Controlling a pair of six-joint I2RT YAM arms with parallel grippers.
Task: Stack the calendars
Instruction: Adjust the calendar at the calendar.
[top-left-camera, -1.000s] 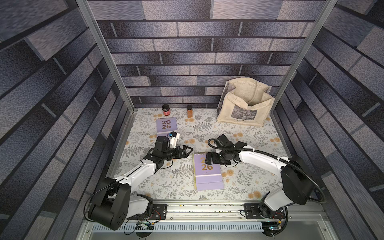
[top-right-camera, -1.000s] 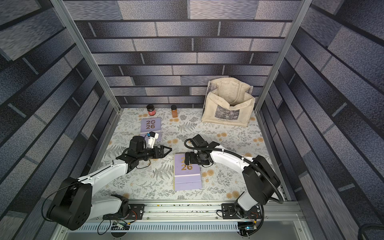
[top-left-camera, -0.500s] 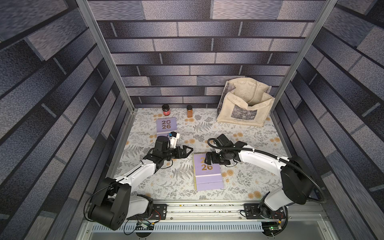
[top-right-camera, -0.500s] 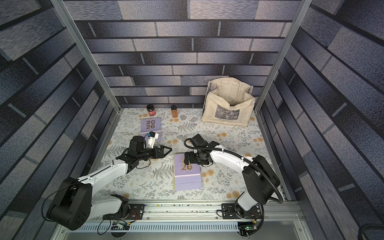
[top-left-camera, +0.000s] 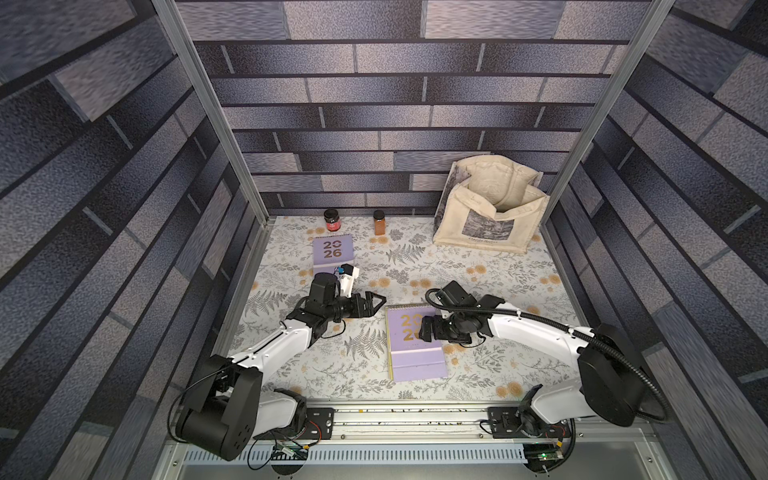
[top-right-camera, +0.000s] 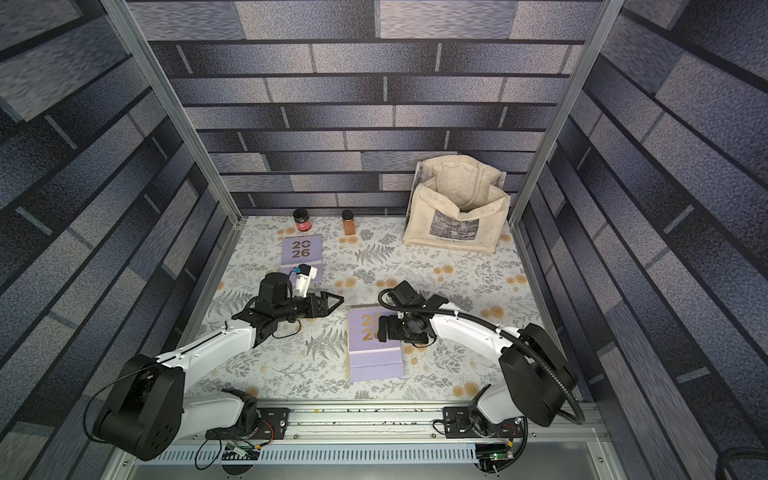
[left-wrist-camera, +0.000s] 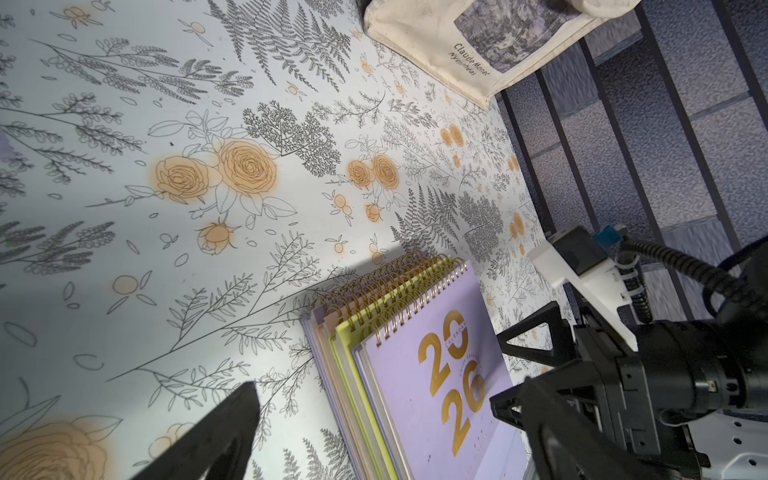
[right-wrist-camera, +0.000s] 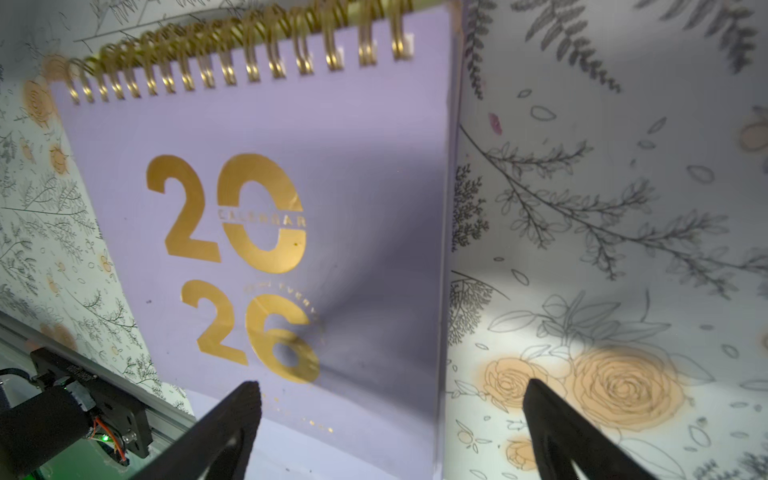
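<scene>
The right gripper (right-wrist-camera: 390, 384) has its jaws spread wide with nothing between them. In the right wrist view one finger (right-wrist-camera: 226, 432) hangs over the lavender "2026" cover at lower centre. The other (right-wrist-camera: 557, 428) hangs over the floral tablecloth (right-wrist-camera: 602, 187), right of the cover's edge. In both top views this gripper sits over the upper right part of the stack of calendars (top-left-camera: 415, 353) (top-right-camera: 374, 357), which lies flat in the lower middle of the table. Whether the fingers touch the cover I cannot tell.

The left gripper (top-left-camera: 376, 302) is likewise wide open and empty. It is above bare cloth, just up and left of the stack's spiral edge and apart from it.

In the left wrist view the stack (left-wrist-camera: 436, 374), at lower centre-right, shows stepped edges: lavender at the bottom, then a peach one, then yellow-green, then lavender on top. That looks like four layers, though the gold coils blur together there, so the count is a judgement.

One lavender calendar (top-left-camera: 332, 251) lies flat and alone in the upper left of the table. It is just below a red-labelled jar (top-left-camera: 332, 220), near a spice jar (top-left-camera: 378, 223) and well apart from the stack. A cream tote bag (top-left-camera: 490, 220) stands at upper right.

So the task looks mostly done, with four of five piled. What is left is to bring the lone lavender calendar onto the pile, and perhaps to square the offset edges. The left gripper is the nearer one for that.
</scene>
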